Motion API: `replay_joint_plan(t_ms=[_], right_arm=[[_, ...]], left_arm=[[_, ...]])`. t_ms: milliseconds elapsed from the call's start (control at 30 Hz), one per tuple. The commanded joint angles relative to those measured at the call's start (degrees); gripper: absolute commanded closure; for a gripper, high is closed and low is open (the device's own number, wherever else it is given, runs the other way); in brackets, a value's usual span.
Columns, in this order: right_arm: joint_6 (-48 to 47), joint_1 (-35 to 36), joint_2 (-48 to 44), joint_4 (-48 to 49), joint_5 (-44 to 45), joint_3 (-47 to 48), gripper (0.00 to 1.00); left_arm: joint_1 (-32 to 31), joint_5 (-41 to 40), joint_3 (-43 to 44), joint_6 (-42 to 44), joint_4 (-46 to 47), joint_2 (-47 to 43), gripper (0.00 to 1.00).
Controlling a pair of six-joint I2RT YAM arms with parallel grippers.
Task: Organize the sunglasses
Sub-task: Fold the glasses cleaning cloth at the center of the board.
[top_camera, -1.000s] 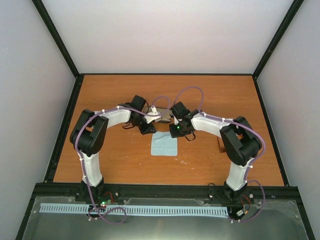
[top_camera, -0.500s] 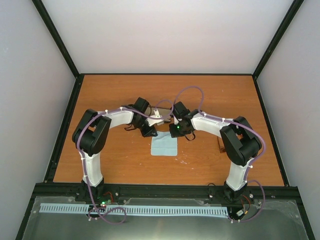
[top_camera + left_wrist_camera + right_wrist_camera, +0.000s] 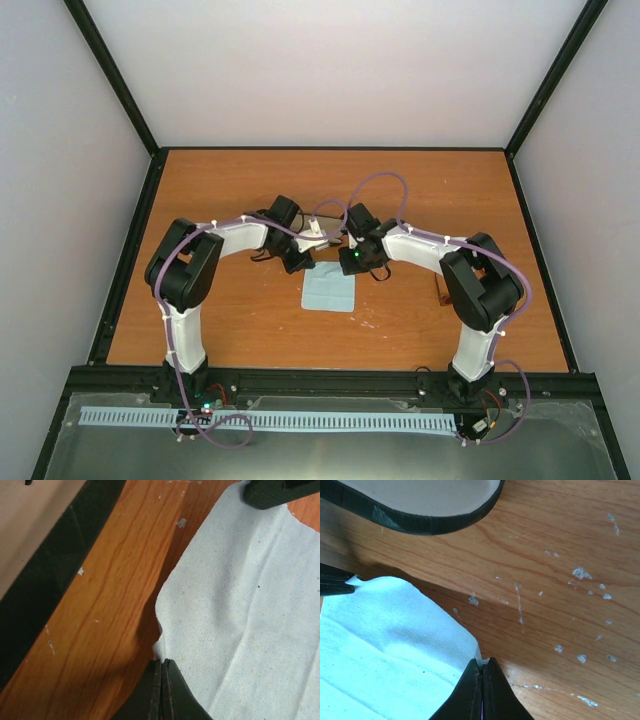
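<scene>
A pale blue cloth (image 3: 328,290) lies on the wooden table between the arms. My left gripper (image 3: 301,263) is shut on its far left corner (image 3: 161,652). My right gripper (image 3: 352,264) is shut on its far right corner (image 3: 479,656). Both corners are pinched close to the table. The open black case (image 3: 326,233) with a beige inside lies just beyond the cloth; its rim shows in the right wrist view (image 3: 435,522) and the left wrist view (image 3: 60,570). A small brown shape (image 3: 441,291) beside the right arm's elbow looks like the sunglasses, mostly hidden.
The table (image 3: 240,320) has a black frame along its edges and grey walls on three sides. White flecks mark the wood (image 3: 580,572) to the right of the cloth.
The left gripper has shifted a little right and nearer, onto the cloth's far left corner. The right gripper has stayed at the far right corner.
</scene>
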Motion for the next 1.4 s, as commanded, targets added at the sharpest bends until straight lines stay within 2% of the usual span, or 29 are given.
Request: replay_joint_plan(t_ms=[0, 433, 767, 1367], right_arm=[[0.04, 0.29, -1.13, 0.56, 1.04, -0.43, 0.97], [-0.61, 0.29, -5.96, 4.04, 0.76, -2.24, 0.97], [-0.41, 0.38, -5.93, 4.64, -4.83, -4.07, 0.97], [-1.35, 1.41, -8.16, 4.36, -7.98, -9.33, 0.97]], left_arm=[[-0.91, -2.37, -1.53, -0.98, 1.64, -1.73, 0.99], [-0.91, -0.54, -3.94, -3.83, 6.15, -9.04, 0.99], [-0.91, 0.83, -5.77, -2.22, 5.03, -9.90, 0.99], [-0.90, 3.08, -10.22, -1.79, 2.73, -14.40, 0.99]])
